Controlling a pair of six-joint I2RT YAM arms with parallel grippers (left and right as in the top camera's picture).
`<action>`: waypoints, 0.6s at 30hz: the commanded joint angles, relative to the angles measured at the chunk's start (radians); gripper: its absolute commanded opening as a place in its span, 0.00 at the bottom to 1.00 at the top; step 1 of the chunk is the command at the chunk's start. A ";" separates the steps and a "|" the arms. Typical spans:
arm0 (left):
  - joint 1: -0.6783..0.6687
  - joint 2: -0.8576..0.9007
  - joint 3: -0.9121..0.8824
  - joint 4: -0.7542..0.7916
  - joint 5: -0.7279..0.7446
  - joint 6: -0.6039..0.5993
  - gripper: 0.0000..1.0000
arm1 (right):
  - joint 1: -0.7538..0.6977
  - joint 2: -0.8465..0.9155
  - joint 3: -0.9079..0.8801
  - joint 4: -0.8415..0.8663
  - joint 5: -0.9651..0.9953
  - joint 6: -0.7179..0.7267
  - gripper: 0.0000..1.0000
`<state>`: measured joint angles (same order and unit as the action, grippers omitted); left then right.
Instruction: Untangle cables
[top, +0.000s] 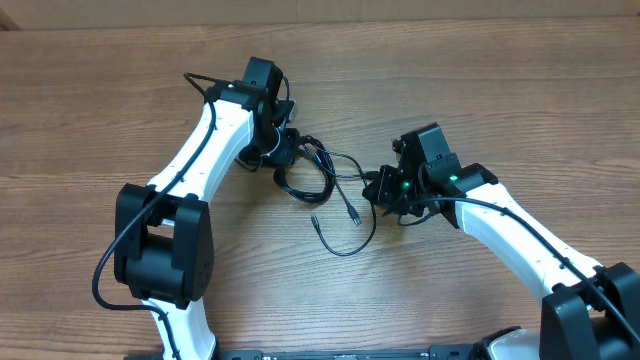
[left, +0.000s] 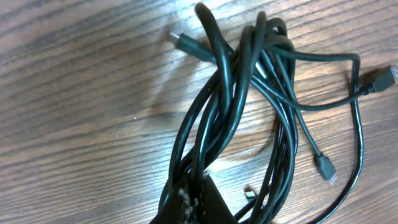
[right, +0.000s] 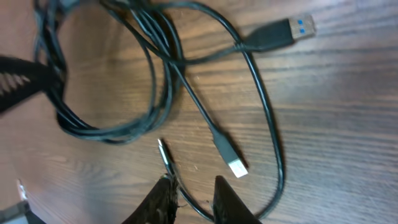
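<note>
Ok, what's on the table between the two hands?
Loose cables and a silver-tipped plug lie between the left hand and the right hand. The overhead view shows this most clearly.

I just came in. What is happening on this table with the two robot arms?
Two white robot arms work on a tangle of thin black cables lying on the wooden table. The left gripper is shut on the looped bundle. The right gripper is low over a loose strand beside a small silver-tipped plug, its fingers slightly apart, with the strand running between them. The cables are not yet separated.
</note>
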<state>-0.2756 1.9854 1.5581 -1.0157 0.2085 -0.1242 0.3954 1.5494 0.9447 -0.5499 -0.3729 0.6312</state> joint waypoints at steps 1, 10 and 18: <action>-0.013 -0.016 -0.055 0.016 0.021 -0.041 0.04 | 0.016 0.007 0.009 0.040 0.013 0.028 0.20; -0.012 -0.016 -0.150 0.123 0.020 -0.041 0.12 | 0.077 0.050 0.009 0.196 0.068 0.028 0.20; -0.012 -0.016 -0.151 0.193 -0.013 -0.071 0.37 | 0.118 0.131 0.009 0.380 0.167 0.028 0.20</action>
<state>-0.2756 1.9854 1.4105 -0.8299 0.2043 -0.1715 0.4984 1.6463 0.9443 -0.2024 -0.2523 0.6544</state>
